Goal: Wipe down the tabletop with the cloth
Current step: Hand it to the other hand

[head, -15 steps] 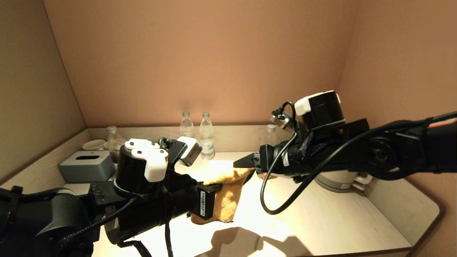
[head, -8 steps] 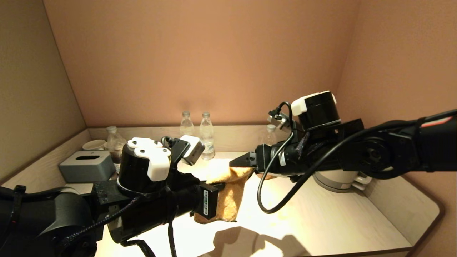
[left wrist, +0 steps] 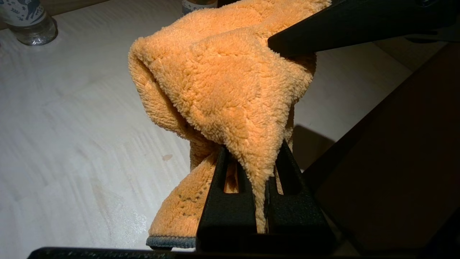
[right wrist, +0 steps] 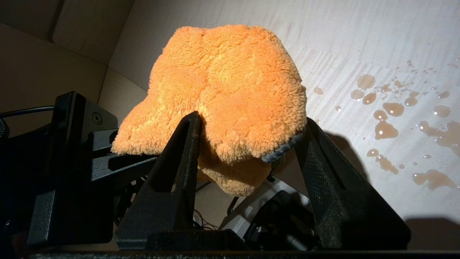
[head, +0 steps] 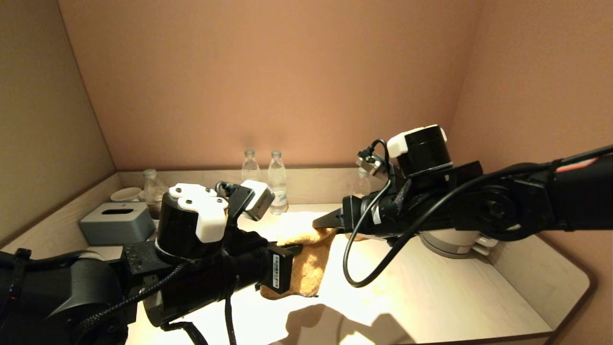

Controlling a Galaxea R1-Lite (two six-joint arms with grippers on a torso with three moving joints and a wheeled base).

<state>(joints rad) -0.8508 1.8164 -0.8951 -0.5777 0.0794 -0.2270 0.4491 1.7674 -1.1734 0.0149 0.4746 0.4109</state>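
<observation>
our left claw [left wrist: 251, 169] is pinched tight on the orange cloth [left wrist: 230, 90], holding it up above the tabletop [head: 431, 292]. our right claw [right wrist: 248, 133] has its fingers spread around the cloth's other end. brown drops [right wrist: 391, 118] lie on the tabletop beside it.

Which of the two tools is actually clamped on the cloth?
The left tool pinches a fold of the cloth; the right tool is spread wide open.
</observation>
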